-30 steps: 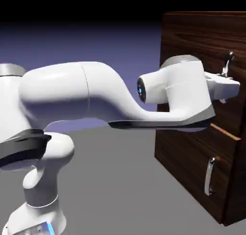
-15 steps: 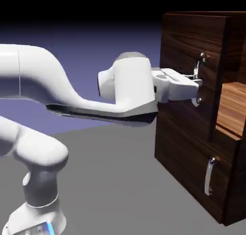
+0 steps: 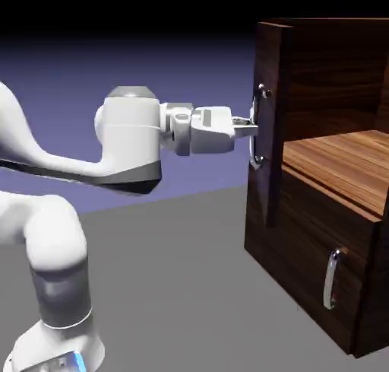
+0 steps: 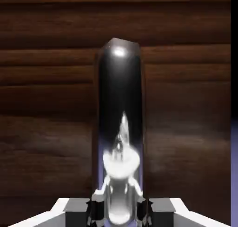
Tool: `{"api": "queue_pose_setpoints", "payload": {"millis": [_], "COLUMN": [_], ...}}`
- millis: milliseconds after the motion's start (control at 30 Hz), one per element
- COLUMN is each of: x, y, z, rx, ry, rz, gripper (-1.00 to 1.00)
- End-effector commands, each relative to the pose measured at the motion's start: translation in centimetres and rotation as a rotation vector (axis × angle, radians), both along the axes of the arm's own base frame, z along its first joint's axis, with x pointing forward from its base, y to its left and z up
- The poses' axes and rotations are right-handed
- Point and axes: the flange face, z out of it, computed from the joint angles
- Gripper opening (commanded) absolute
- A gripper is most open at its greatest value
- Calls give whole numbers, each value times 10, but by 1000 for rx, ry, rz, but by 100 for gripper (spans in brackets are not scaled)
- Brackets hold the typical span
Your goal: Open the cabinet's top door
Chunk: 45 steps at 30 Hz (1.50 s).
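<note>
**Top door swung wide, fingers clamped on handle**

Cabinet [image 3: 334,233] at 3 o'clock in the exterior view: dark walnut grain outside, lighter wood shelf inside. Top door [image 3: 272,119] stands edge-on to the camera, upper compartment exposed. Fingers [image 3: 245,125] pinched tight on the curved silver handle [image 3: 259,127], arm level, coming in from 9 o'clock. Hand view: glossy rounded bar [image 4: 121,128] rises from 6 o'clock between the grey tips, dark grain behind it. Lower panel [image 3: 319,275] flush, its short handle [image 3: 330,279] untouched. Tabletop [image 3: 182,287] plain grey.

Likely a simulated test scene: bare grey table [image 3: 182,287], flat violet backdrop [image 3: 152,66].
</note>
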Motion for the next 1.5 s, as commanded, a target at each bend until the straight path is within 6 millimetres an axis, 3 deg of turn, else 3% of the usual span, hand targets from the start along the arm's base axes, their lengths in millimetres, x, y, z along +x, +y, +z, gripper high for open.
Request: {"api": "queue_pose_setpoints", "payload": {"millis": [0,500,900,1133,1467], "x": [-4,-53,-92,-111,-126], "y": [5,68,142,199,311], "z": [0,0,0,0,0], "rx": [1,1,1,1,1], "ry": [0,0,0,0,-1], "rz": [-15,-190,-373,-505,-751], "gripper": [-100,-100,-100,-100,-100]}}
